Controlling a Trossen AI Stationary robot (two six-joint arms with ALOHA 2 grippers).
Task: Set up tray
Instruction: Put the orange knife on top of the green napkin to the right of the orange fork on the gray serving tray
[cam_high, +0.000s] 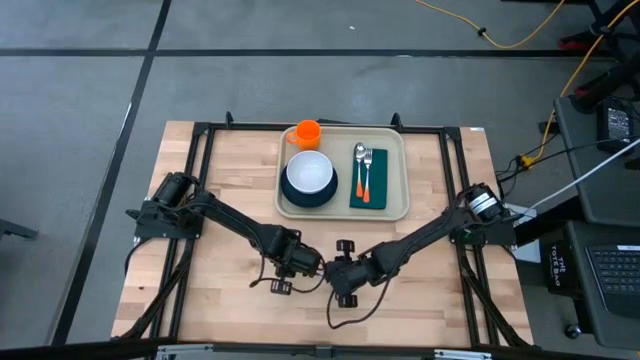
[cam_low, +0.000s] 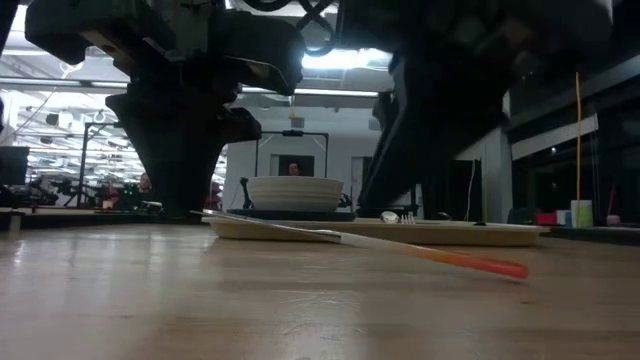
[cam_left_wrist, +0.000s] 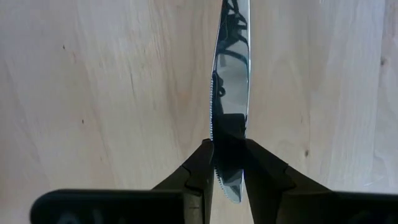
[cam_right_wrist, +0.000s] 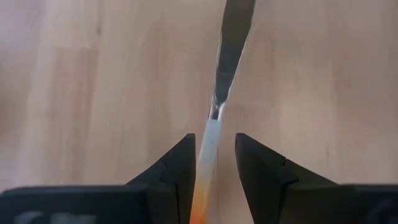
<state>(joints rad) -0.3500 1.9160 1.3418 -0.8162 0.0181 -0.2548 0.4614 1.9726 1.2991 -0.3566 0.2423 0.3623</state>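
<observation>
The left gripper (cam_left_wrist: 229, 171) has its 2 fingers (cam_left_wrist: 200, 168) pinched on the blade of a knife (cam_left_wrist: 231, 87), whose serrated edge shows just beside 1 finger. The right gripper (cam_right_wrist: 214, 165) has its 2 fingers (cam_right_wrist: 180, 165) set narrowly either side of the knife's handle, where pale plastic turns orange; a thin gap shows on each side, so I cannot tell whether they press it. Both grippers meet over the near middle of the table (cam_high: 220, 170), the left one (cam_high: 300, 262) coming from the left and the right one (cam_high: 345, 272) from the right, close together.

In the low view the knife (cam_low: 400, 247) slopes, its blade end raised on the left under the left arm and its orange handle tip low on the right, near the wood.

The tray (cam_high: 395, 205) lies flat at the far middle of the table, well apart from both grippers. On its left half sits a plate (cam_high: 290, 192) with a white bowl (cam_high: 311, 170) on it. On its right half lies a green napkin (cam_high: 378, 195) carrying 2 orange-handled pieces side by side, a spoon (cam_high: 359, 170) and a fork (cam_high: 368, 172). An orange cup (cam_high: 307, 133) stands at the tray's far left corner, just beyond the bowl
</observation>
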